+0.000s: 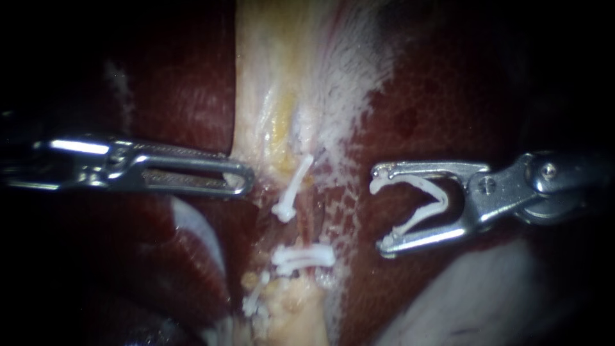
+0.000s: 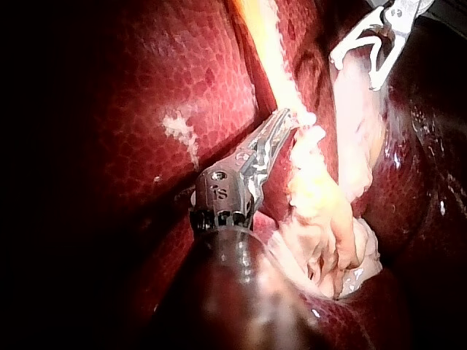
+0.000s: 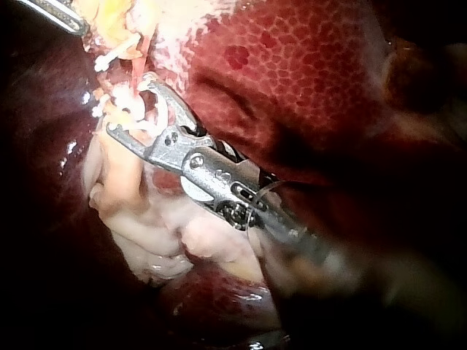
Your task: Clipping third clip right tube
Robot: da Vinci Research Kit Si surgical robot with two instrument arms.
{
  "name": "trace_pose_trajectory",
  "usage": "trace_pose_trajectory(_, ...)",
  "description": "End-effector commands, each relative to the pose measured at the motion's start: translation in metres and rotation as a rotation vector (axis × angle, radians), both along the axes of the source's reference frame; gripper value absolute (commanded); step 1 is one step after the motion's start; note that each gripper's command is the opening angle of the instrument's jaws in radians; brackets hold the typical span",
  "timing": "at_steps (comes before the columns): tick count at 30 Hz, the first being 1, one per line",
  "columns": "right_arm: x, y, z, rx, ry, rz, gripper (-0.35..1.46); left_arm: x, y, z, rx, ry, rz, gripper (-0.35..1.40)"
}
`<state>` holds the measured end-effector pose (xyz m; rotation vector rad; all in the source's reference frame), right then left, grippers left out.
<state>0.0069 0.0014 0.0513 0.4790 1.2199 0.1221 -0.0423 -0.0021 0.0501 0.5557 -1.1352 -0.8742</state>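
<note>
Two instruments and at least five clips are in sight. At least four small white plastic clips are closed across the pale, yellowish strip of tissue (image 1: 282, 83) that runs down the middle of the dark red mottled liver (image 1: 435, 115). The upper clip (image 1: 293, 186) lies slantwise. Two middle clips lie level below it. The lowest clip (image 1: 256, 296) lies slantwise near the strip's left edge. Thin reddish strands (image 1: 312, 223) run between the upper and middle clips, and I cannot tell which of them is the right tube.

Another, a V-shaped white plastic clip (image 1: 441, 198), sits in the tool of the right instrument (image 1: 379, 211). Both jaws stand wide apart and each cradles one leg of the clip, so the tool holds it spread open. Its mouth faces the strip, level with the gap between the upper and middle clips. It lies over bare liver just off the strip's right edge and touches neither the strip nor any closed clip. The shaft comes in from the right and drops slightly toward the jaws.

The slender silver left instrument (image 1: 243, 182) comes in level from the left across the liver. Its tool is narrow, with the long slotted jaws lying together. The rounded tip rests against the strip's left edge, beside the upper clip. In the left wrist view that tip meets a lump of yellow fatty tissue (image 2: 310, 182).
</note>
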Motion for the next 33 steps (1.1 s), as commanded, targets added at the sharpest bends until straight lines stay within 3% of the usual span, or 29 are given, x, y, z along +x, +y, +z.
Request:
trace_pose_trajectory(1, 0.0000, 0.0000, 0.0000, 0.000, 0.000, 0.001, 0.60, 0.0000, 0.0000, 0.0000, 0.000, 0.000, 0.000, -0.35)
trace_pose_trajectory(4, 0.0002, -0.0002, 0.0003, -0.002, 0.000, 0.001, 0.60, 0.0003, 0.0003, -0.0004, 0.003, -0.002, 0.002, -0.35)
trace_pose_trajectory(7, 0.0008, -0.0009, 0.0009, -0.008, -0.001, 0.000, 0.60, 0.0013, 0.0012, -0.0012, 0.008, -0.002, -0.001, -0.35)
trace_pose_trajectory(11, 0.0020, -0.0021, 0.0023, -0.001, -0.005, 0.000, 0.60, 0.0032, 0.0031, -0.0031, 0.022, 0.006, -0.023, -0.35)
trace_pose_trajectory(17, 0.0046, -0.0043, 0.0055, 0.034, -0.014, -0.008, 0.60, 0.0061, 0.0053, -0.0065, -0.004, -0.004, -0.055, -0.35)
trace_pose_trajectory(20, 0.0056, -0.0049, 0.0069, 0.044, -0.020, -0.006, 0.60, 0.0065, 0.0055, -0.0082, -0.012, -0.010, -0.063, -0.35)
trace_pose_trajectory(24, 0.0071, -0.0050, 0.0086, 0.053, -0.023, -0.009, 0.60, 0.0059, 0.0048, -0.0097, -0.019, -0.007, -0.074, -0.35)
trace_pose_trajectory(33, 0.0105, -0.0046, 0.0098, 0.069, -0.025, -0.014, 0.60, 0.0053, 0.0041, -0.0102, -0.018, -0.012, -0.067, -0.35)
